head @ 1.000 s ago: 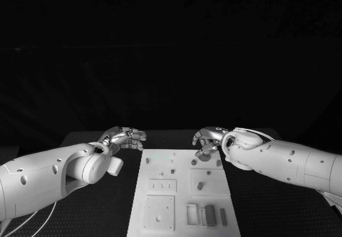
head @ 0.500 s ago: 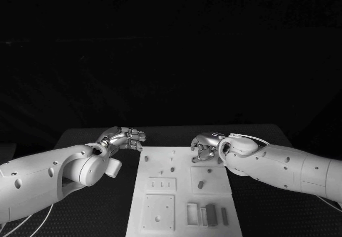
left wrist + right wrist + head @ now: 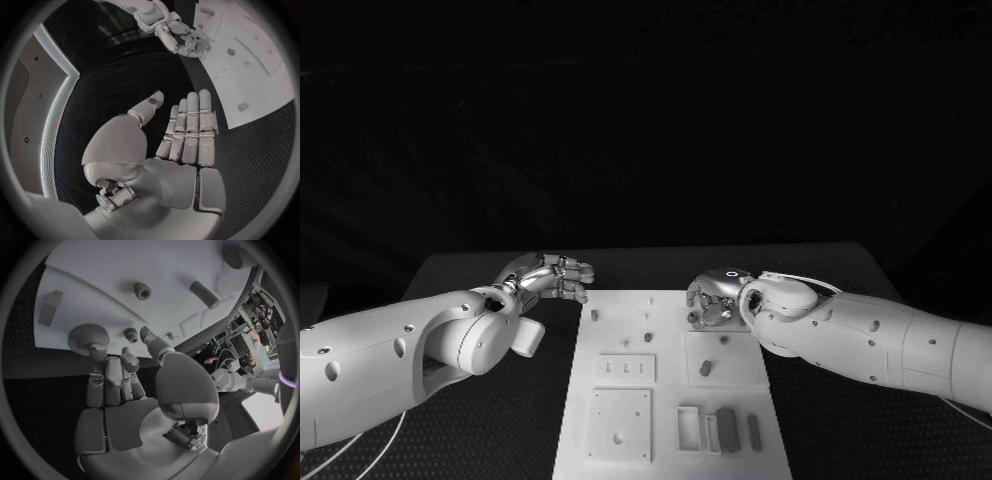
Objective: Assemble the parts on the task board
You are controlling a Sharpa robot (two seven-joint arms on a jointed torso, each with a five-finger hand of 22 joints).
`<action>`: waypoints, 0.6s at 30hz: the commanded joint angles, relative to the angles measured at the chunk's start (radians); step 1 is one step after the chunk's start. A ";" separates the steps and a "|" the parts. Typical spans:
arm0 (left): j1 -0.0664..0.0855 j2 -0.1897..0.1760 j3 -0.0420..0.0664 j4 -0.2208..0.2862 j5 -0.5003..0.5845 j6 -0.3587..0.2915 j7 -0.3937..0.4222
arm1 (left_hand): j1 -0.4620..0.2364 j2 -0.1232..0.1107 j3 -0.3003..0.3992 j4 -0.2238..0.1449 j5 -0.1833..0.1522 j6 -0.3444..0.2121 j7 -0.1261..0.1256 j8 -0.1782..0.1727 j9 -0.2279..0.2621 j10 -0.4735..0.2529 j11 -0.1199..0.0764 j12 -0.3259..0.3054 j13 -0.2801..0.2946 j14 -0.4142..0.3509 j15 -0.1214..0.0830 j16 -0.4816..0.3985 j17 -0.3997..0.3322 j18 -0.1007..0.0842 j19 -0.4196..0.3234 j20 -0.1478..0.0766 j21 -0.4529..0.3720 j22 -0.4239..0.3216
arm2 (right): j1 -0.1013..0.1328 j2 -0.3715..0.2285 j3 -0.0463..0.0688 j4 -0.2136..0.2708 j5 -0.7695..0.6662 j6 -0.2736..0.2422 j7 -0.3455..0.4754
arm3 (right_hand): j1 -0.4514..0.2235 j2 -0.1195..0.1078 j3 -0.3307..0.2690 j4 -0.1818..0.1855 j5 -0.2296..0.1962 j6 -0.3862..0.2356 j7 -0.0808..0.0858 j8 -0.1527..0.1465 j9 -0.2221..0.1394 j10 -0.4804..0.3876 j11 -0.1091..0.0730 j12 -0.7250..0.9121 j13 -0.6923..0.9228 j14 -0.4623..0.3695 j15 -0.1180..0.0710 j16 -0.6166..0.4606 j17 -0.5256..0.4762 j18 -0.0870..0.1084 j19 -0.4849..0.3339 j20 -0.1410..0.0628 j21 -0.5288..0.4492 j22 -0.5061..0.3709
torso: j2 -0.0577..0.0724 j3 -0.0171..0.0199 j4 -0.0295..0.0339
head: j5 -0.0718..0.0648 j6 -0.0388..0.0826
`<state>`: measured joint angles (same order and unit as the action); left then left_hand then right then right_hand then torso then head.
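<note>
board: white task board lay mid-table, long side running from the near edge toward the far edge of the table.
parts: grey blocks lay beside empty white trays at the board's near right corner; a short peg sat in the right middle panel; a knurled round knob sat by the board's far right corner.
right hand: right hand was at the board's far right corner, fingers curled in right by the knob. Fingertips looked to be touching or just beside it; couldn't tell if the grip was closed on it.
left hand: left hand hovered off the board's far left corner, over the table, fingers straight and side by side, thumb apart, holding nothing.
step (my read): right hand was going for the knob; nothing looked seated yet at that end.
handling (my read): knob looked small, rigid, light. Knurled rim should give decent friction, so pinch across the rim from opposite sides, not the smooth top face. Pegs and blocks were stiff too, likely easy to tip, so take them mid-height and keep them upright for insertion.
risk: a glancing fingertip could push the knob off the board edge.
</note>
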<state>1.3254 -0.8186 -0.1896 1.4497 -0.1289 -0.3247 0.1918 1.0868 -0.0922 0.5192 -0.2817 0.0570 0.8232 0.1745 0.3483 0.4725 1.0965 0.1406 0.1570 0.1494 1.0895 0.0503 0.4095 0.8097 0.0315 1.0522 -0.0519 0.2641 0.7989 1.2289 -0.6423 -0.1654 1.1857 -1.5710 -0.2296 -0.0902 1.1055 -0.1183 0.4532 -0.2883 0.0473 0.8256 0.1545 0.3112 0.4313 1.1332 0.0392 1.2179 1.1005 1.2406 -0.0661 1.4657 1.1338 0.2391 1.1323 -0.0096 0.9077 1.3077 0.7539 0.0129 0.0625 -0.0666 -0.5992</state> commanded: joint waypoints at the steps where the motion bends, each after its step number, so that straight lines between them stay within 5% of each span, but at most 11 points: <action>1: 0.002 -0.001 0.001 0.002 -0.006 0.006 0.013 | -0.005 0.002 -0.005 0.002 -0.002 -0.003 -0.003 -0.003 0.000 0.004 -0.003 -0.007 0.001 -0.007 -0.001 -0.005 0.001 0.018 -0.005 0.001 -0.004 0.001 | -0.002 0.003 0.000 -0.002 -0.030 0.009 -0.006 | -0.004 0.013 0.008 -0.001 0.002 0.012 -0.002 0.006 0.002 0.009 0.000 0.007 0.004 0.008 -0.001 0.005 0.002 0.023 -0.002 -0.010 0.006 0.024 | 0.007 0.0009 0.0003 | -0.001 0.001; 11: 0.007 -0.005 0.001 0.009 -0.006 0.006 0.013 | -0.005 0.002 -0.005 0.002 -0.002 -0.003 -0.002 -0.004 0.001 0.004 -0.003 -0.007 0.001 -0.007 -0.001 -0.007 0.002 0.018 -0.006 0.001 -0.004 0.002 | -0.005 0.010 0.000 -0.011 -0.037 0.008 -0.006 | 0.001 0.051 0.027 -0.001 0.003 0.048 -0.012 0.020 0.010 0.037 -0.010 0.020 0.015 0.022 -0.010 0.016 0.007 0.023 -0.003 -0.015 0.019 0.023 | 0.021 0.0036 0.0029 | 0.000 -0.001; 18: 0.010 -0.008 0.002 0.010 -0.006 0.005 0.012 | -0.005 0.002 -0.005 0.002 -0.002 -0.003 -0.002 -0.004 0.001 0.004 -0.003 -0.008 0.001 -0.006 -0.001 -0.007 0.003 0.018 -0.006 0.001 -0.004 0.002 | -0.005 0.008 0.000 -0.011 -0.039 0.022 -0.007 | -0.003 0.051 0.083 0.005 0.003 0.083 -0.023 0.029 0.016 0.054 -0.020 0.023 0.020 0.027 -0.019 0.021 0.003 0.023 -0.002 -0.015 0.029 0.022 | 0.028 0.0045 0.0027 | 0.001 -0.006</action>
<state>1.3331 -0.8268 -0.1887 1.4571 -0.1300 -0.3249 0.1920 1.0868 -0.0922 0.5192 -0.2816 0.0570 0.8232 0.1745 0.3483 0.4725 1.0966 0.1404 0.1532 0.1495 1.0896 0.0503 0.4056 0.8117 0.0315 1.0523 -0.0518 0.2641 0.7996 1.2292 -0.6329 -0.1610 1.1758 -1.5921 -0.2329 -0.0932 1.1067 -0.0691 0.5337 -0.2831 0.0472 0.9027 0.1284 0.3348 0.4488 1.1834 0.0177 1.2359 1.1203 1.2638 -0.0820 1.4813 1.1378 0.2384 1.1325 -0.0132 0.9317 1.3076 0.7771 0.0167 0.0654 -0.0672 -0.6025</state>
